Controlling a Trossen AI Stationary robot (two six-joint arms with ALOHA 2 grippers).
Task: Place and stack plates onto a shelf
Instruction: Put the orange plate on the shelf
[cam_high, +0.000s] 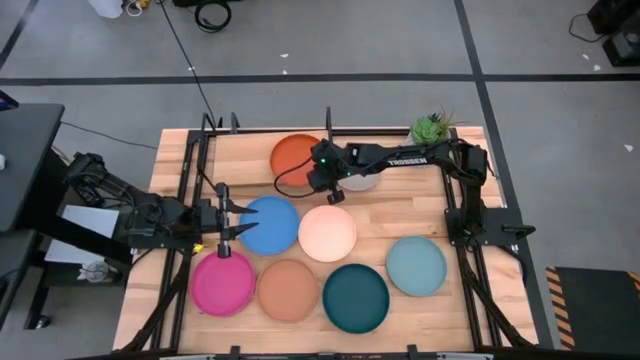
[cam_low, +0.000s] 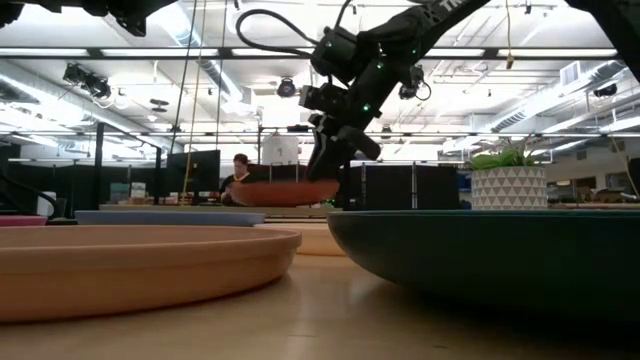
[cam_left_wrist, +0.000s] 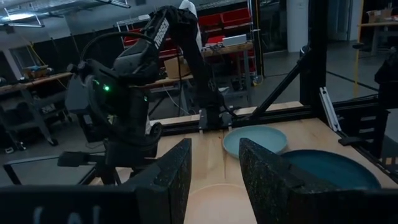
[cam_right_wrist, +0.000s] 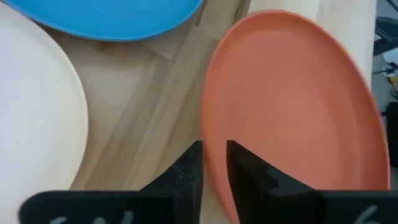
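Observation:
My right gripper (cam_high: 327, 178) is opening on the rust-orange plate (cam_high: 296, 155) near the table's far edge. In the low view that plate (cam_low: 283, 192) hangs above the tabletop. My left gripper (cam_high: 224, 216) hovers open at the left edge of the blue plate (cam_high: 270, 225), touching nothing. The cream-white (cam_high: 327, 232), pink (cam_high: 222, 283), peach (cam_high: 287, 290), dark teal (cam_high: 355, 297) and light blue (cam_high: 416, 265) plates lie flat on the wooden tabletop. A grey plate (cam_high: 360, 183) lies partly under the right arm. No shelf shows on the table in any view. My right gripper holds the rust-orange plate by its rim (cam_right_wrist: 213, 163), on the side toward the table's right. The rim is between the two fingers, one finger (cam_right_wrist: 189, 171) outside it and one (cam_right_wrist: 249, 177) over the plate's inner face. The fingers point down from above. The plate is lifted clear and about level.
A potted plant (cam_high: 430, 128) stands at the far right corner. Black frame posts (cam_high: 195, 160) run along the table's left and right sides. Bare wood (cam_high: 400, 215) shows between the grey and light blue plates. A person (cam_low: 240, 172) sits in the room beyond the table.

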